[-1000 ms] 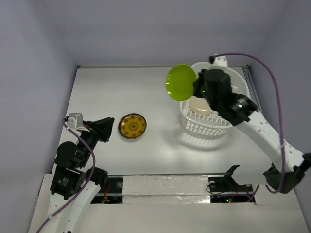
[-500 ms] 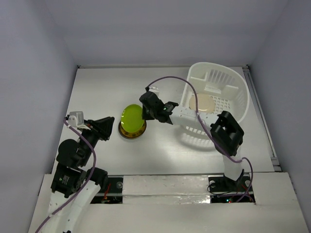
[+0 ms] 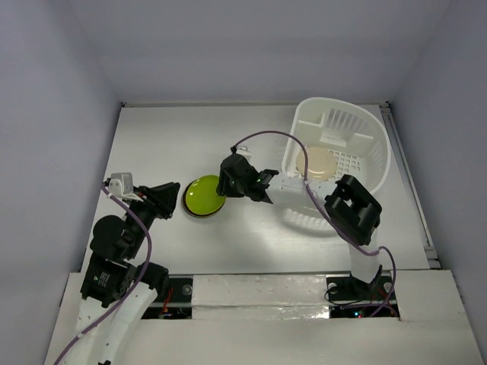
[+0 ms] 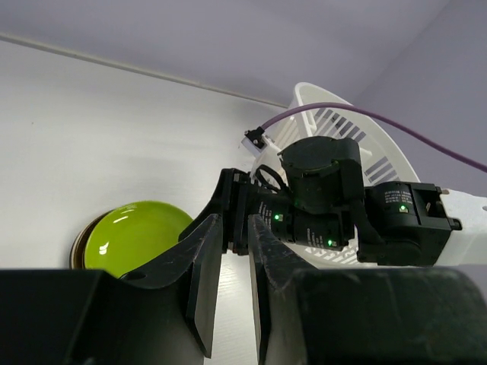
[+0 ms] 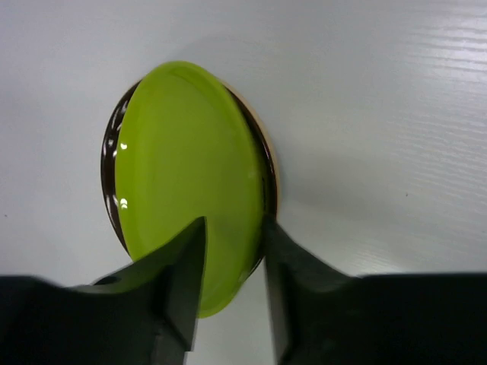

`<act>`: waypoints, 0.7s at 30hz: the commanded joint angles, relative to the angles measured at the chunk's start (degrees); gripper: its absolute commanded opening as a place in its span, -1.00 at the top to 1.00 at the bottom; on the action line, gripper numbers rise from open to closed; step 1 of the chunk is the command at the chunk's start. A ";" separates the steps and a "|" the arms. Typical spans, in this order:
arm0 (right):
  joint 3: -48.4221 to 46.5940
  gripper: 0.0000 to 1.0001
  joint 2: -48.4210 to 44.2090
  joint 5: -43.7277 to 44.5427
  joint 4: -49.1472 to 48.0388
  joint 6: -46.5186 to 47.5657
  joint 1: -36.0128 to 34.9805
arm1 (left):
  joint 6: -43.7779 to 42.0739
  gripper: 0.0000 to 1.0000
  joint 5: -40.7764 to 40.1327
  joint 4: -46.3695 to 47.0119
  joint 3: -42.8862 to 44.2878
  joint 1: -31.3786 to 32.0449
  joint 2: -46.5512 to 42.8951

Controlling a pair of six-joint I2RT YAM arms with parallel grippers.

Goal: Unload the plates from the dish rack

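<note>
Your right gripper gripped the plain lime green plate's rim, jaws nearly closed, atop the mustard-brown patterned plate; bare white table lay around. Left gripper's jaws clenched, empty.

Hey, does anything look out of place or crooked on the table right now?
Nothing stands out. The lime green plate sits stacked on the brown patterned plate, the right pincer at its rim, and the dish rack stands upright.

The lime green plate lies stacked on a darker plate at left; the right gripper reaches it, the dish rack behind.
</note>
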State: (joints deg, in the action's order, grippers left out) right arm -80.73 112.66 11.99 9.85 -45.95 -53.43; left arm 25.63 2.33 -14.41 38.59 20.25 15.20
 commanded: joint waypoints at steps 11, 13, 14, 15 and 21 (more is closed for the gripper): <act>1.36 -0.35 -24.11 17.60 11.41 6.75 -0.54 | 0.21 0.65 0.13 2.20 0.00 -0.04 0.18; 3.81 0.39 -28.79 19.30 11.95 7.89 4.01 | 0.21 0.65 0.40 2.20 -0.09 -0.04 0.18; 5.04 0.65 -33.51 18.52 11.69 8.25 6.56 | 0.21 0.65 0.48 2.20 -0.01 -0.04 0.09; 6.53 0.95 -35.82 17.12 11.16 9.03 9.54 | 0.21 0.65 0.48 2.28 -0.09 -0.04 0.09; 14.63 0.89 -41.39 5.69 10.19 13.07 35.12 | 0.12 0.65 0.84 2.46 -0.27 -0.04 -0.43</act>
State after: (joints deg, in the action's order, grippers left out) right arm -68.99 68.84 22.57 17.65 -36.69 -23.90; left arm 25.63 2.57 -14.41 38.59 20.25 15.18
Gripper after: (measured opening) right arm 0.040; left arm 0.174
